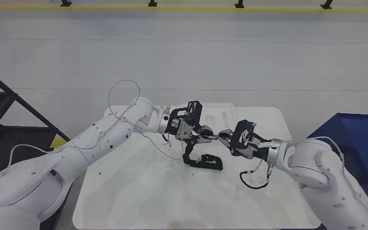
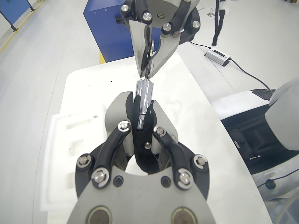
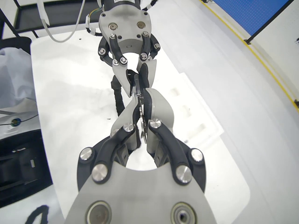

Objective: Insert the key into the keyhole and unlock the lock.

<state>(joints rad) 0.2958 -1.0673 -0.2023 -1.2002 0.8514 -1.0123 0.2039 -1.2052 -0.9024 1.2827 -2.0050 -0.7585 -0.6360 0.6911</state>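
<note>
In the top view, the lock [image 1: 212,137] is being held in the air above the white table [image 1: 144,195], between two grippers that are being kept tip to tip. The left gripper [image 1: 202,135] is being kept on one side of it and the right gripper [image 1: 226,139] on the other. The lock's black cable [image 1: 202,161] is being left to hang down toward the tabletop.

In the left wrist view, the lock's chrome cylinder is being clamped between the left gripper's black pads, with its free end being pointed at the right gripper. The key [image 2: 151,47] is being pinched flat between the right gripper's closed fingers, and its blade is being pressed against the end of the cylinder. How far it is inside cannot be told. A white foam tray [image 2: 70,127] is being shown on the table beside the grippers, and a blue cabinet [image 2: 105,22] beyond the table's edge.

In the right wrist view, the key is being gripped edge-on in the right claw, in line with the lock, which is being squeezed in the left claw just ahead.
</note>
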